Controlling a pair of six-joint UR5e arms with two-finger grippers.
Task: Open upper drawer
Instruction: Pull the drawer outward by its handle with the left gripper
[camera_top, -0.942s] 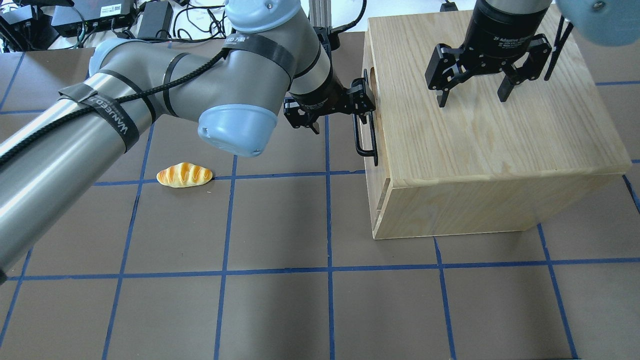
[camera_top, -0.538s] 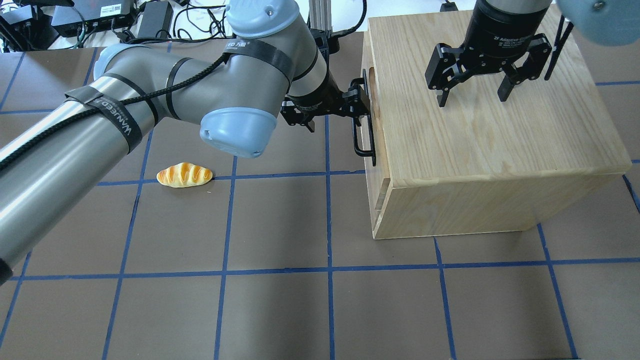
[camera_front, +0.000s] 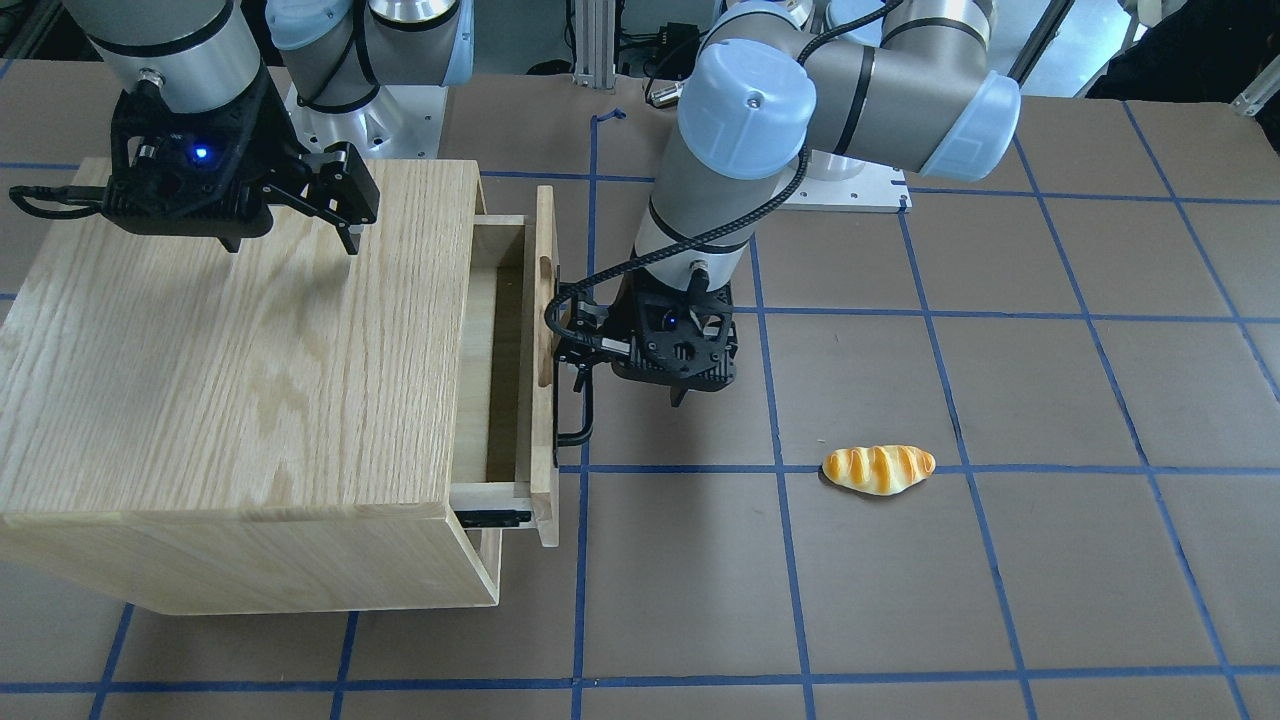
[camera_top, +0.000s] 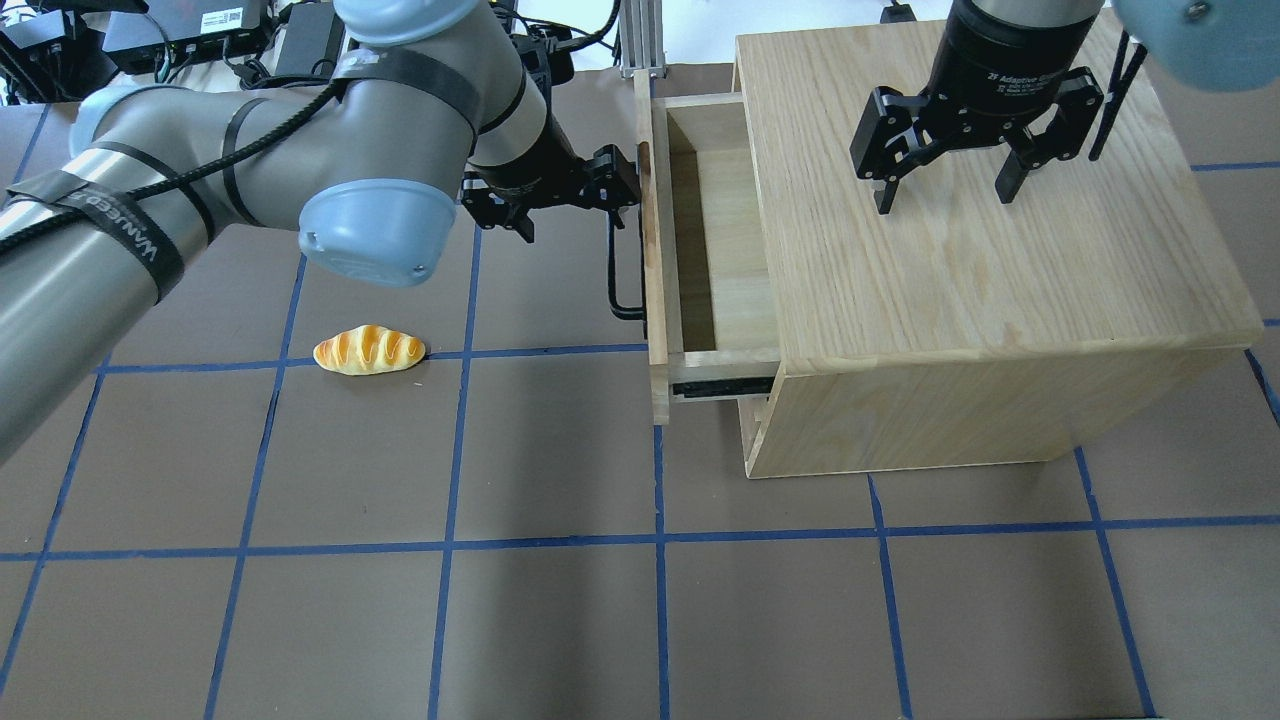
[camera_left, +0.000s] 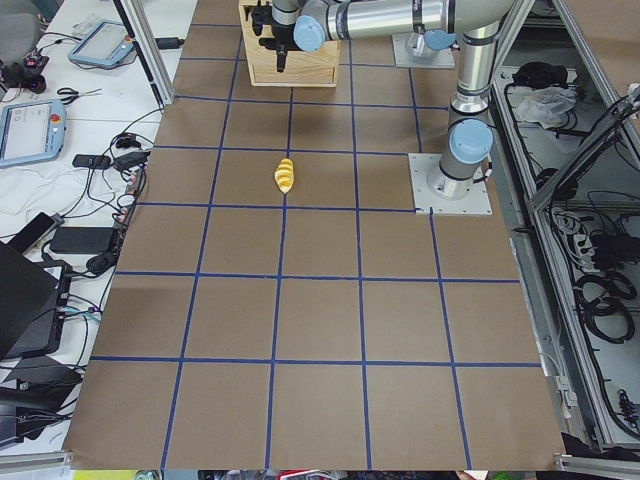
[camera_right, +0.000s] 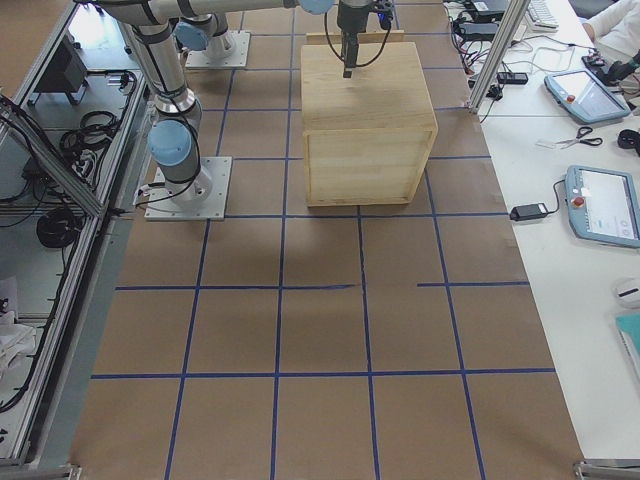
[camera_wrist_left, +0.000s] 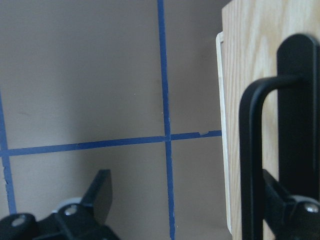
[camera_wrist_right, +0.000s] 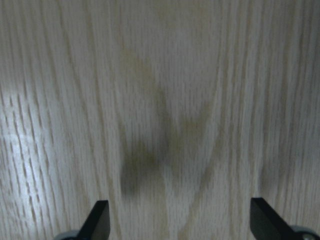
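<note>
The upper drawer stands partly pulled out of the wooden cabinet, and its pale bottom shows empty. It also shows in the front-facing view. My left gripper is open, with one finger hooked behind the black bar handle on the drawer front. The left wrist view shows that finger behind the handle and the other finger far to the left. My right gripper is open and empty, just above the cabinet top, as the right wrist view shows.
A toy bread roll lies on the brown table left of the drawer; it also shows in the front-facing view. Black side rails show under the drawer. Cables and boxes lie beyond the table's far edge.
The drawer has slid out of the cabinet toward the view's left. My left gripper moved left with the handle. My right gripper has not moved.
</note>
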